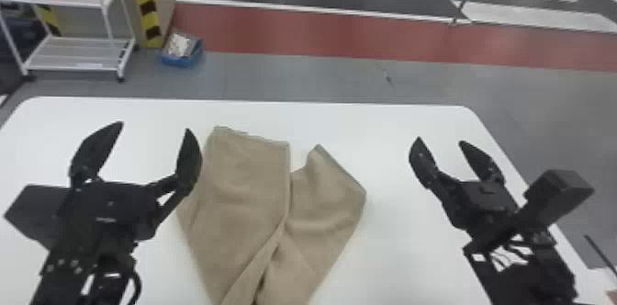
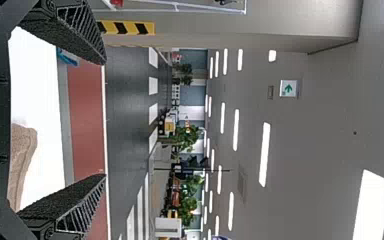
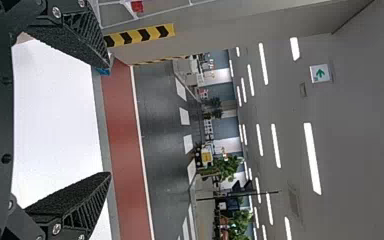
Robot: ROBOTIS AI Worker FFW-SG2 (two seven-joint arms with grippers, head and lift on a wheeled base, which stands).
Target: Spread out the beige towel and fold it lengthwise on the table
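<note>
- The beige towel [image 1: 243, 175] lies bent over itself on the white table [image 1: 367, 125].
- The left gripper [image 1: 153, 126] and right gripper [image 1: 440, 139] are spread wide, holding nothing.
- Past the table: red floor stripe [image 1: 321, 35], white rack [image 1: 78, 53], green arrow sign [image 2: 288, 88].

Beige towel [image 1: 243, 180], between left gripper [image 1: 154, 126] and right gripper [image 1: 440, 139]: near end cut off by head view's bottom edge; side border partly covered by left gripper's inner finger [image 1: 189, 157]. Blue bin [image 1: 181, 61], beyond left gripper: pale contents [image 1: 178, 45] blurred.

The beige towel [image 1: 243, 180] lies loosely folded and creased on the white table [image 1: 358, 120].
</note>
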